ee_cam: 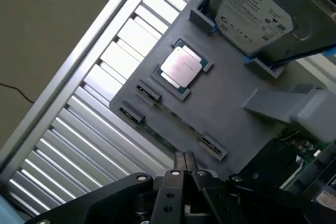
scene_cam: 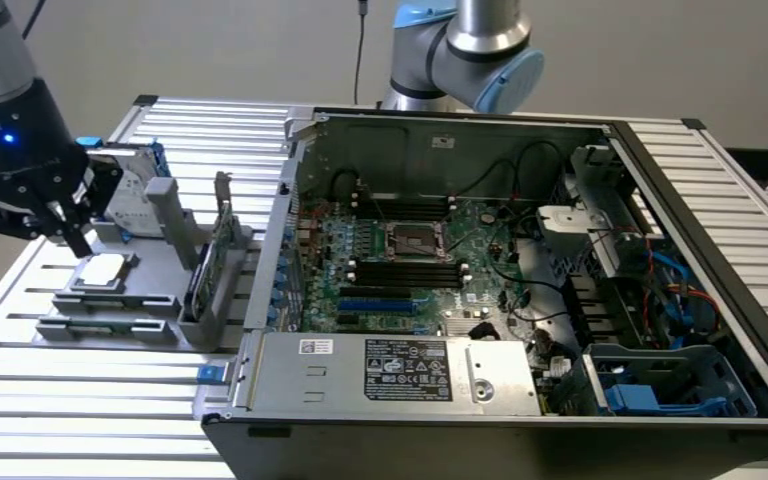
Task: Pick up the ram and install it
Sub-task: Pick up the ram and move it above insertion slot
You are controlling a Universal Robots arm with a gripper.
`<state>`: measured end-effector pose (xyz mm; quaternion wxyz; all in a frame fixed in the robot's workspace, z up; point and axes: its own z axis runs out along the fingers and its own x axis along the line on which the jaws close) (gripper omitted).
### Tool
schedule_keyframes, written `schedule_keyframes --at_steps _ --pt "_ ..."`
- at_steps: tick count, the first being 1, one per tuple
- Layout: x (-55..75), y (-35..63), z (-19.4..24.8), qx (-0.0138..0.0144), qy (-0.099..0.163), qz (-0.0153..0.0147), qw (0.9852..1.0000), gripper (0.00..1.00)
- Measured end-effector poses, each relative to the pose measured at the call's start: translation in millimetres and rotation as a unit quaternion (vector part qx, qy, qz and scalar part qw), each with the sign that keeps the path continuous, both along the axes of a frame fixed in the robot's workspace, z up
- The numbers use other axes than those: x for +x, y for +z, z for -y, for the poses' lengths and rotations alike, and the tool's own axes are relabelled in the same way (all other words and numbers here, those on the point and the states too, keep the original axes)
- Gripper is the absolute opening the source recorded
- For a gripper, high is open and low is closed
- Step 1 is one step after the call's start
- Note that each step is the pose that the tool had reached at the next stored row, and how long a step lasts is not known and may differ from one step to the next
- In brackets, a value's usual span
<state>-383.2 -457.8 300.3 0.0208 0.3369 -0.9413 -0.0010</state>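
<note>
Hand (ee_cam: 184, 157) empty, fingers together, above the ram (ee_cam: 169, 138). Ram apparently sits edge-up in grey holder (ee_cam: 231, 93) clips, presented for gripping

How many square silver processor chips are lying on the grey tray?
1. The processor chip sits in a holder on the grey tray, beside the hard drive.

Slatted table (scene_cam: 77, 420): grey parts tray (scene_cam: 91, 325), open computer case (scene_cam: 491, 445).
</note>
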Motion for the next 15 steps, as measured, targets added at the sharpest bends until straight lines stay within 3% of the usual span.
schedule_keyframes --at_steps 4,8,12,15 --pt "0.0 -3.4 0.0 0.0000 0.037 0.0000 0.9993 0.11" --pt "0.0 -6.6 0.0 0.0000 0.073 0.0000 0.9974 0.11" --pt "0.0 -9.8 0.0 0.0000 0.109 0.0000 0.9940 0.11" --pt "0.0 -12.1 0.0 0.0000 0.136 0.0000 0.9907 0.11"
